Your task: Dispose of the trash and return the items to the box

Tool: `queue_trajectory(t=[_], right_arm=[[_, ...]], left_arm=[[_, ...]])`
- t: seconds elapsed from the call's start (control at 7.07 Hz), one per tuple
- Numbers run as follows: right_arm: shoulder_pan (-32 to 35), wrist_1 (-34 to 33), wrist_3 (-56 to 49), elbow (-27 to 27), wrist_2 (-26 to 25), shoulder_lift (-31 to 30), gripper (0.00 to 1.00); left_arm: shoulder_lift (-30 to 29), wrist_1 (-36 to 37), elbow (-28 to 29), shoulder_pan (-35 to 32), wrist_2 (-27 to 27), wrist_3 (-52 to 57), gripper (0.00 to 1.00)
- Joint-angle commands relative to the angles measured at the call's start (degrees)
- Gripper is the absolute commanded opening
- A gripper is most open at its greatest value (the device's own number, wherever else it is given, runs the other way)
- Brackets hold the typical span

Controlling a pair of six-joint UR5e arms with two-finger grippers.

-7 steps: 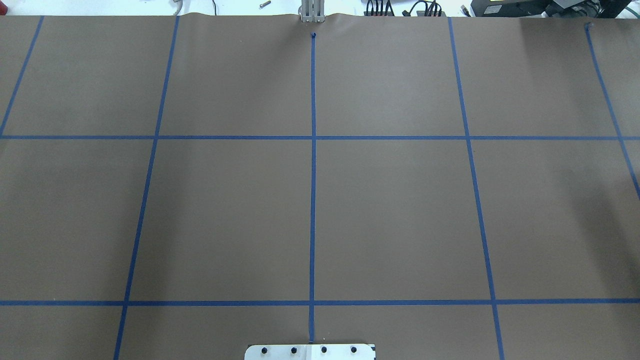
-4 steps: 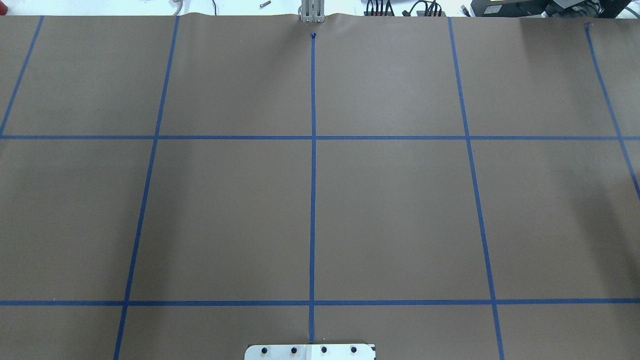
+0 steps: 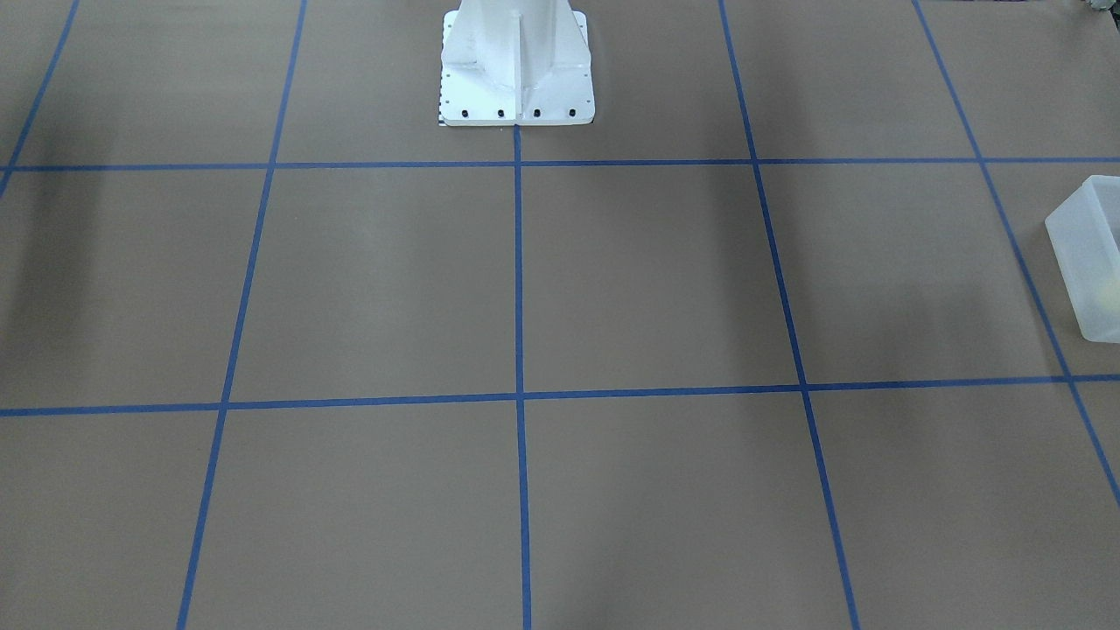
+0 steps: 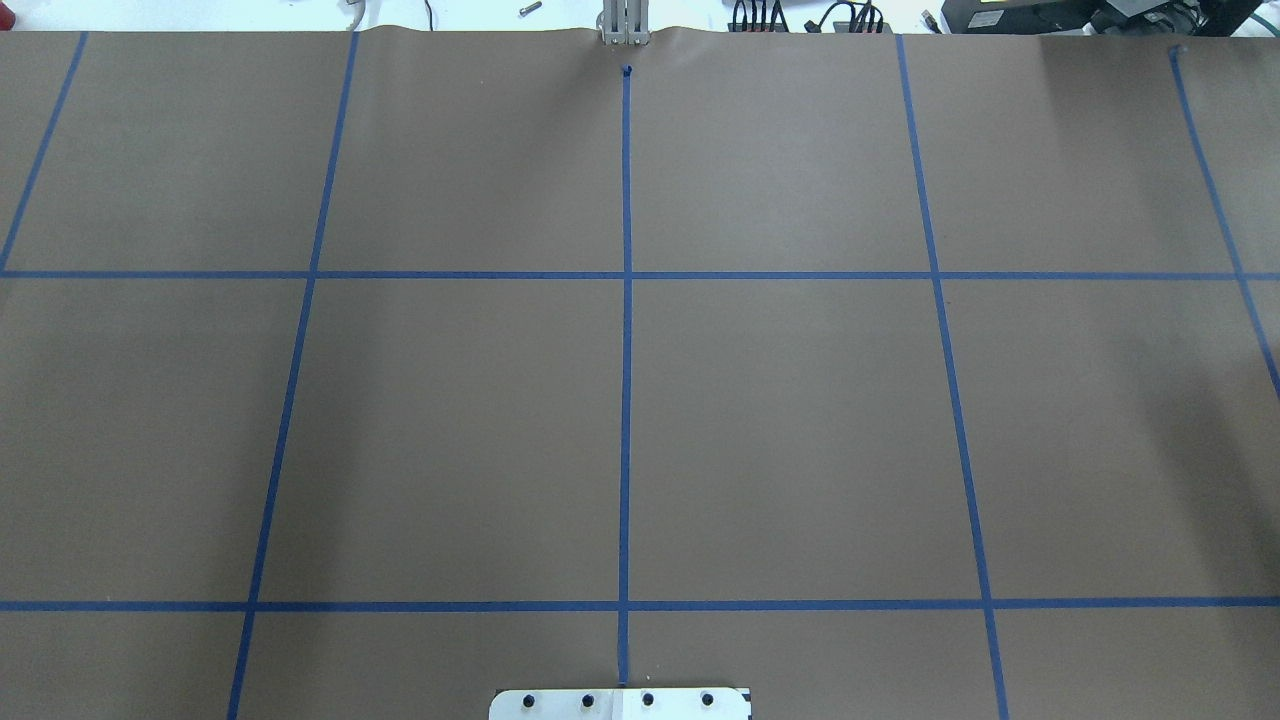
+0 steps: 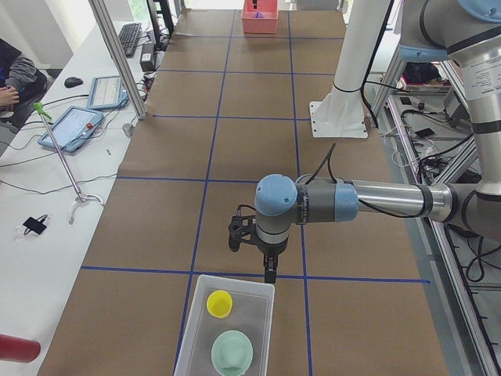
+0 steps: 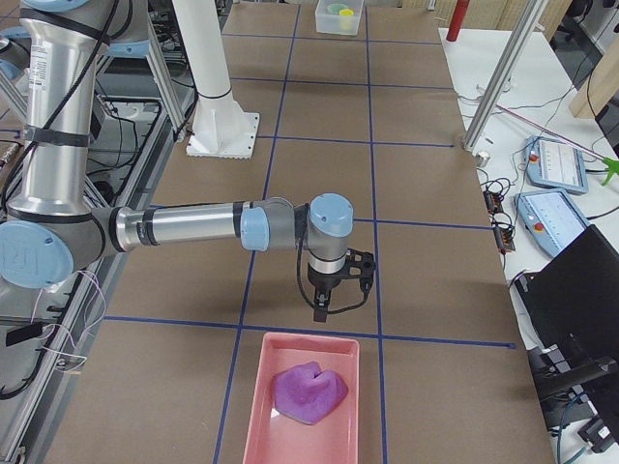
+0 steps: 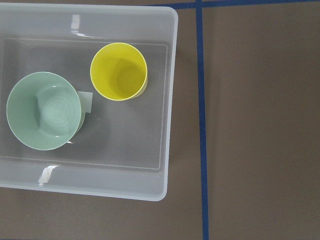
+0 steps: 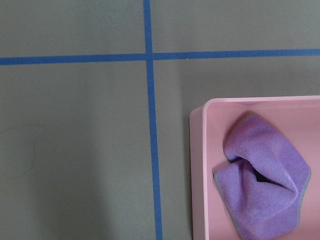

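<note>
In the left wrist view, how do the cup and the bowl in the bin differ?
The cup is yellow; the bowl is mint green. The bowl's rim is wider than the cup's. The cup stands nearer the blue tape line than the bowl. Both stand upright, open side up, inside the bin.

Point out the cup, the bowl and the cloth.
cup (image 7: 119,71): left wrist view, on its inside floor.
bowl (image 7: 44,117): left wrist view, on its inside floor.
cloth (image 8: 275,162): right wrist view, on its upper fold, near the middle.
</note>
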Motion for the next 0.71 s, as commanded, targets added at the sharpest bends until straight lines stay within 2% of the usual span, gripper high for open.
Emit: queue_trajectory(t=[0.0, 0.57], right_arm=[[0.1, 0.1, 0.0, 0.0, 0.0, 0.0, 1.00], [0.0, 0.1, 0.0, 0.2, 0.8, 0.1, 1.00]], left_arm=[[-0.1, 0.0, 0.0, 0.0, 0.0, 0.0, 0.98], [-0.1, 0.0, 0.0, 0.0, 0.0, 0.0, 0.98]])
